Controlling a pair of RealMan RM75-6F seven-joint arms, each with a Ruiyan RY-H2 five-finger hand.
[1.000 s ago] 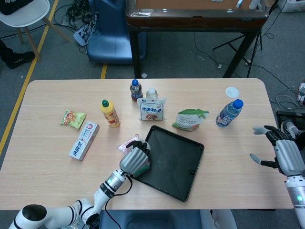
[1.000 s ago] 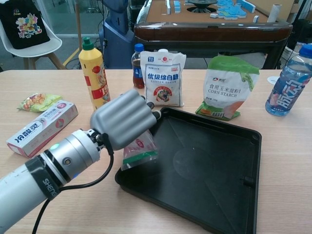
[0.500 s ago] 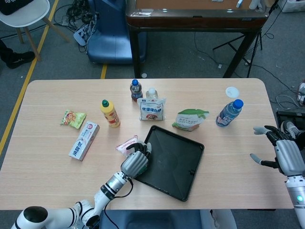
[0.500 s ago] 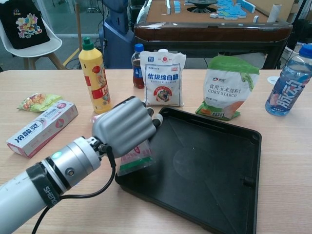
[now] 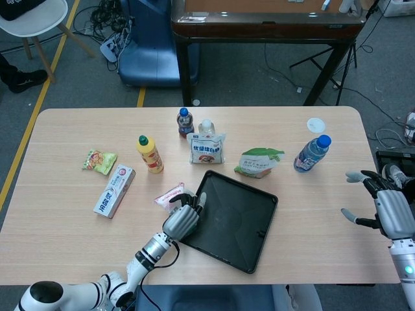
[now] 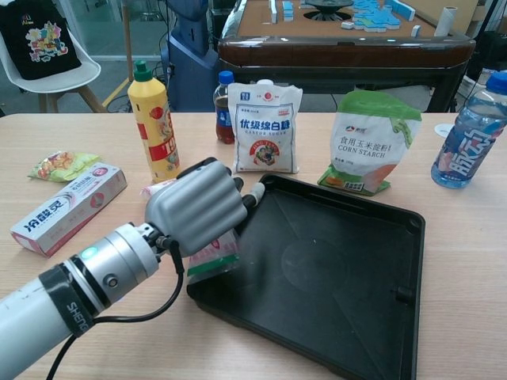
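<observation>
Our left hand in ribbed grey plastic with dark fingers with pale tips, silver wrist with green light, black lettered band, looping black cable, white forearm, matching grey right hand.

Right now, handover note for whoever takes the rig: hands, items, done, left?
Left hand grips the small pink snack packet at the near-left edge of the black tray; the packet overhangs the rim. Right hand is open, holding nothing, off the table's right end. Tray holds nothing inside. Yellow squeeze bottle, sugar bag and corn starch bag stand behind the tray, untouched. Nothing set down yet; the packet is still in the left hand.
</observation>
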